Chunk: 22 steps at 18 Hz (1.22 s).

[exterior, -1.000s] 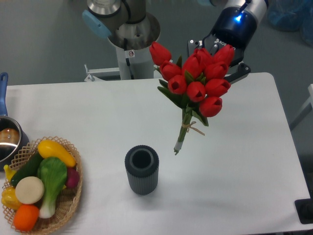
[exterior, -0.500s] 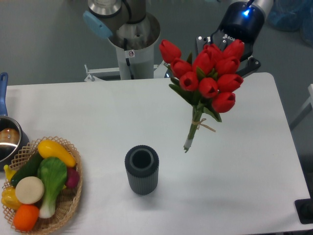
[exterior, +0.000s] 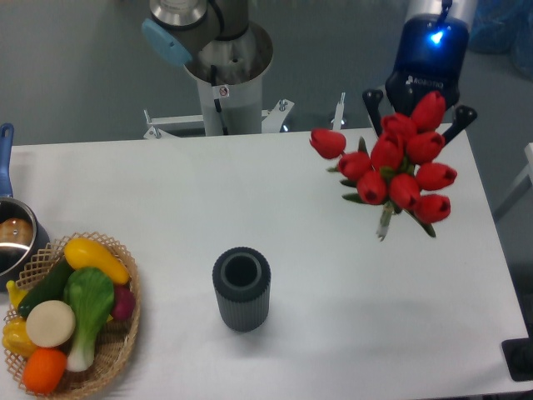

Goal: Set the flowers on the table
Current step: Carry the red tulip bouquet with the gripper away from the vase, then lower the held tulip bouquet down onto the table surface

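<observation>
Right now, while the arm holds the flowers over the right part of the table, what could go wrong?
1. The flowers hang in the air near the right edge of the table; released here, they may fall hard or roll off.
2. The gripper is mostly hidden behind the red heads, so its hold cannot be checked; the bunch could slip.
3. A path back toward the middle could knock over the dark vase.

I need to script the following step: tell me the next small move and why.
Probably lower the flowers toward the bare table at its right end. The gripper holds the bunch up in the air, stem tip hanging free, well clear of the vase, and nothing lies under it there.
</observation>
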{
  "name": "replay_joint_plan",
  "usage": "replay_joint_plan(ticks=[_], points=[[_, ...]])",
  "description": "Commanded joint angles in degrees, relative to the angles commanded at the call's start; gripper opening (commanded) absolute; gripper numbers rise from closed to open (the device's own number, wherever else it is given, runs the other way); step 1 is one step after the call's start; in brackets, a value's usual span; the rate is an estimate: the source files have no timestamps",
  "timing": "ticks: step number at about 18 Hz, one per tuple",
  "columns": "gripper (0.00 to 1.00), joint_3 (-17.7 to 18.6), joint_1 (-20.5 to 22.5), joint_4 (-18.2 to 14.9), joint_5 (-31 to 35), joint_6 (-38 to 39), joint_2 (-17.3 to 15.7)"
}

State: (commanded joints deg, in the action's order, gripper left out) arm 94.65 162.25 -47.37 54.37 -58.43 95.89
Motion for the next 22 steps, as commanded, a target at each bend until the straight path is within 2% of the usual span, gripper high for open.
replay_joint_plan(ticks=[2,3,6,10,14,16,22], points=[[0.23,1.93,-2.02,-0.62,6.85,-5.61,0.35],[0.28,2.73,-2.55,-1.05,9.76,-8.08,0.7],[0.29,3.26,-4.83,-2.19,17.85,-14.24,2.54],[0.29,4.05,-6.07,-2.55,22.43,-16.45,5.44],[0.29,3.97,-7.91,-2.55,29.63,-17.06,8.78],[0.29,3.79,-8.27,-2.55,31.58,-18.29,10.1],[0.29,3.88,-8.36,-2.38,31.76,-18.3,13.88]])
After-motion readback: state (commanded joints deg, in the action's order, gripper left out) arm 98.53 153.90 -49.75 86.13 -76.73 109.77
